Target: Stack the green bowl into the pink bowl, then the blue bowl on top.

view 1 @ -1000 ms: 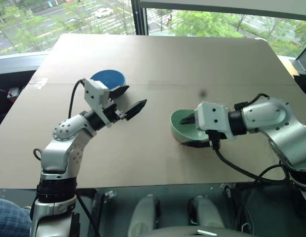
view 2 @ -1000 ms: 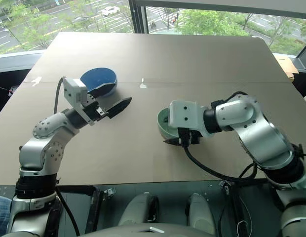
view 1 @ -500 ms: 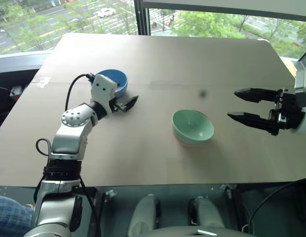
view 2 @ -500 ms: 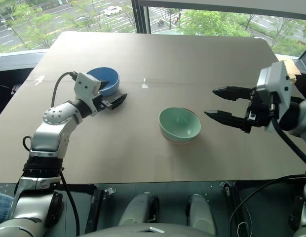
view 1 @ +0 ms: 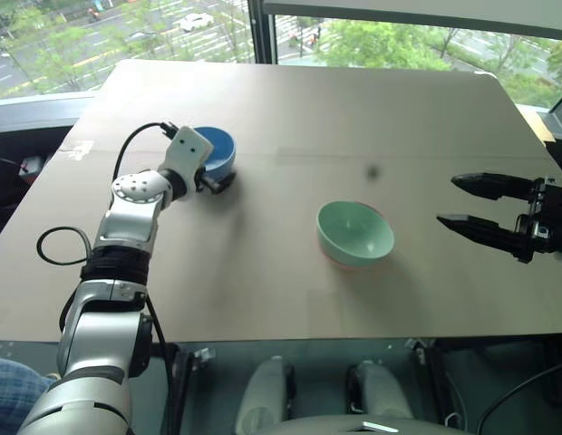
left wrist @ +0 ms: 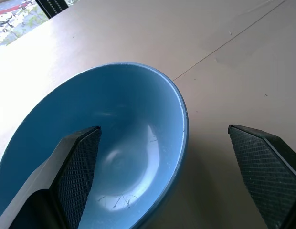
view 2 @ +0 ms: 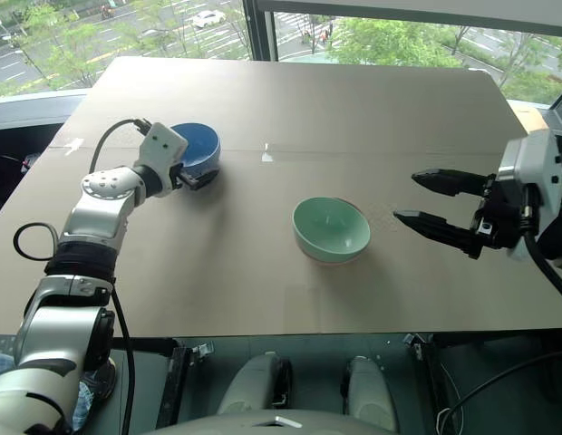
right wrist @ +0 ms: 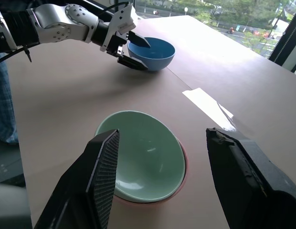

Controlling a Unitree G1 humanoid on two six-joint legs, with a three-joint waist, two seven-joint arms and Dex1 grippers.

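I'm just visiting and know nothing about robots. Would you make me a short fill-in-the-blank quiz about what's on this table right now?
1. The green bowl sits nested inside the ____ bowl, whose rim peeks out beneath it.
2. The left gripper has one finger inside the ____ bowl and one outside its rim.
3. The right gripper holds ____, with its fingers spread apart above the table.

Missing words: pink; blue; nothing
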